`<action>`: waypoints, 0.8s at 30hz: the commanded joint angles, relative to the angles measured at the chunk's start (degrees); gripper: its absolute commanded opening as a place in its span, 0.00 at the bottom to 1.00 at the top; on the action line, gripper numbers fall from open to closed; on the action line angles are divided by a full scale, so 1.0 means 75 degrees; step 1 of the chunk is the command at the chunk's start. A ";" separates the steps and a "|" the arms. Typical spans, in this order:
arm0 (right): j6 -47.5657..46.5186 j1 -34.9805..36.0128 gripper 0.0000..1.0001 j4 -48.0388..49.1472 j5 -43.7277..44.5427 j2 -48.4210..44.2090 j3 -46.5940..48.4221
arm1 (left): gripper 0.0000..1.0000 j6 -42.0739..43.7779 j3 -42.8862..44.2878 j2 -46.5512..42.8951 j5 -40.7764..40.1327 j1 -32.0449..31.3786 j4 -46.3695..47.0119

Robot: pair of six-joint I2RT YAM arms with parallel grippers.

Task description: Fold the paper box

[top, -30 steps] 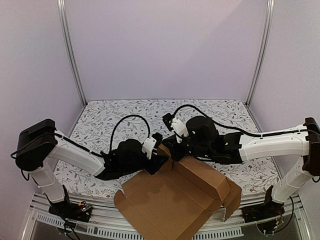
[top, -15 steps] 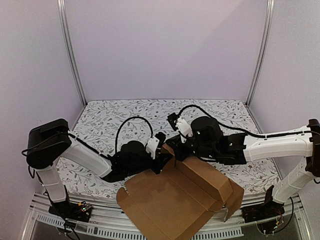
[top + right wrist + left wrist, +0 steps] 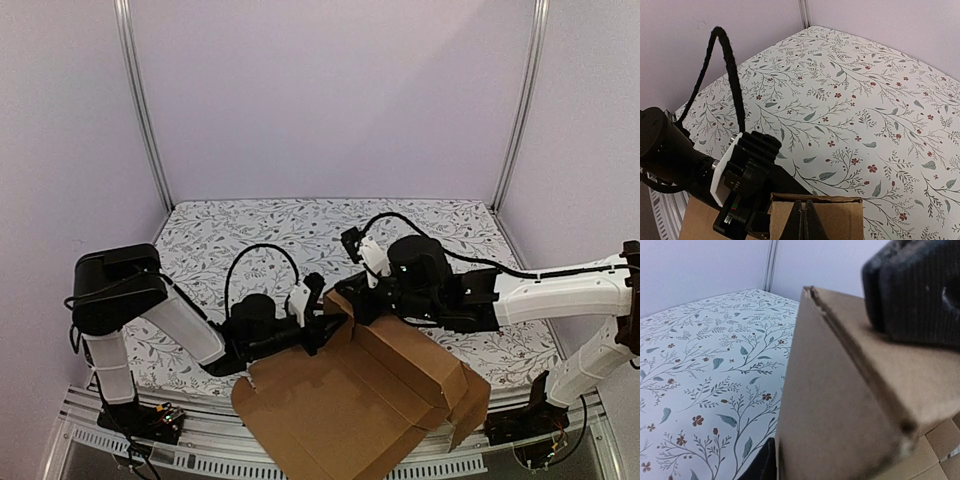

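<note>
The paper box (image 3: 350,400) is a brown cardboard sheet, partly folded, lying at the table's near edge with its front corner past the rail. One flap (image 3: 338,303) stands up at its far left corner. My left gripper (image 3: 322,322) is at that flap. In the left wrist view one black finger (image 3: 762,465) presses the cardboard (image 3: 840,405), and the other finger shows at the bottom beside it. My right gripper (image 3: 804,220) is shut, its tips together against the flap's inner face (image 3: 840,220) just below the top edge. It also shows in the top view (image 3: 352,305).
The floral tablecloth (image 3: 260,230) covers the table behind the box. A black cable (image 3: 730,75) loops up over the left wrist (image 3: 747,180). An aluminium rail (image 3: 200,440) runs along the near edge. Purple walls and metal posts enclose the back and sides.
The left arm has swung in to the right. The right gripper has shifted slightly right. The box has barely moved.
</note>
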 commanded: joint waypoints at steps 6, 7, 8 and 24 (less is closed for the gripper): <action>0.0197 0.0002 0.00 -0.0525 0.0114 -0.0306 -0.0402 | 0.32 0.0390 0.0009 0.0728 0.0157 -0.0004 0.1586; 0.0213 0.0005 0.00 -0.0525 0.0114 -0.0327 -0.0417 | 0.32 0.0428 0.0011 0.0791 0.0114 0.0002 0.1707; 0.0220 -0.0005 0.00 -0.0519 0.0114 -0.0339 -0.0426 | 0.33 0.0465 0.0014 0.0845 0.0082 0.0008 0.1862; 0.0262 -0.0001 0.00 -0.0474 0.0056 -0.0551 -0.0628 | 0.31 0.0488 0.0639 0.1692 0.0651 0.0197 0.2942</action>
